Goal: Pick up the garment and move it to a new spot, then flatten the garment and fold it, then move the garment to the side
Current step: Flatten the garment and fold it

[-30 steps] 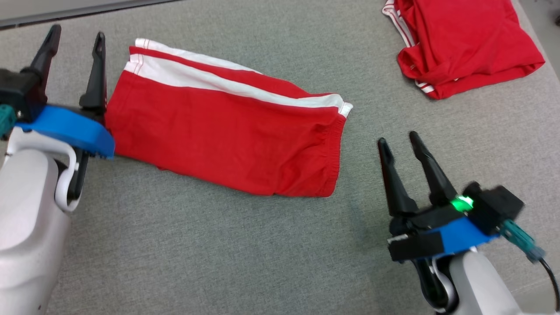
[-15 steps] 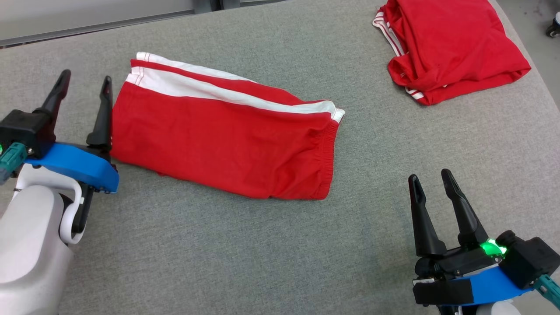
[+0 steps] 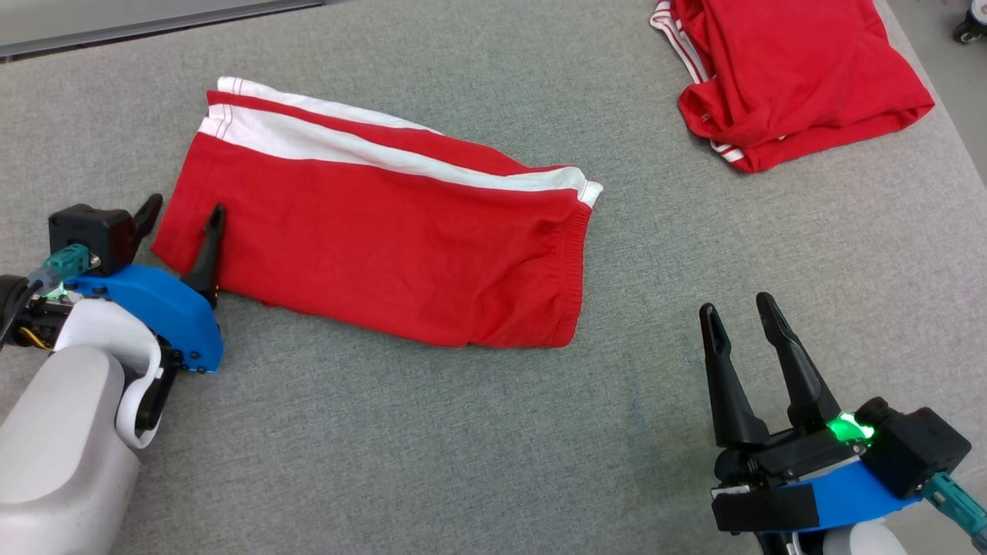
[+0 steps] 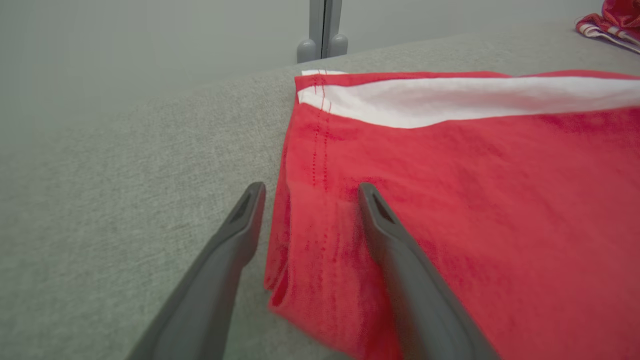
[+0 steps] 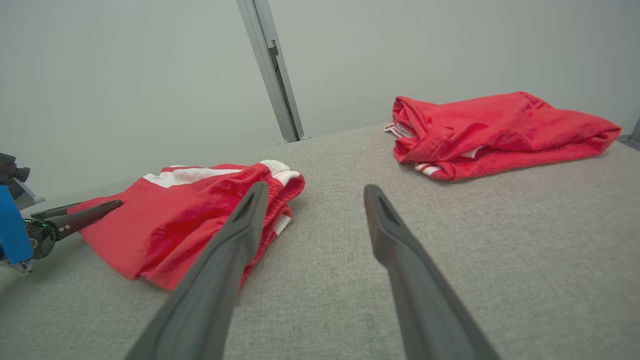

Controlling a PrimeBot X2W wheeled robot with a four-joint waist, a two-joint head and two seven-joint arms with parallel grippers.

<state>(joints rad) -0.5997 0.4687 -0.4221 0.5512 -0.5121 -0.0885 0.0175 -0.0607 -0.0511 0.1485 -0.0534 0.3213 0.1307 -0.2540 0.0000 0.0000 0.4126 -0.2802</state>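
Observation:
The garment (image 3: 385,231) is a pair of red shorts with white side stripes, lying flat and folded on the grey table (image 3: 463,447). My left gripper (image 3: 186,206) is open at the lower left hem corner. In the left wrist view the gripper (image 4: 311,187) straddles the hem edge of the garment (image 4: 475,200), one finger over the cloth and one over bare table. My right gripper (image 3: 736,305) is open over the table, to the right of the waistband and apart from it. The right wrist view has it (image 5: 315,187) empty, with the garment (image 5: 195,220) to the left.
A second red garment (image 3: 794,69) lies bunched at the table's far right corner, also in the right wrist view (image 5: 500,132). The table's right edge runs just beyond it, with a caster wheel (image 3: 968,31) on the floor. A grey post (image 5: 272,70) rises behind the far edge.
The head camera has shifted. My left gripper has drawn back along the hem to its lower corner, one finger now over the cloth. My right gripper has backed away from the waistband.

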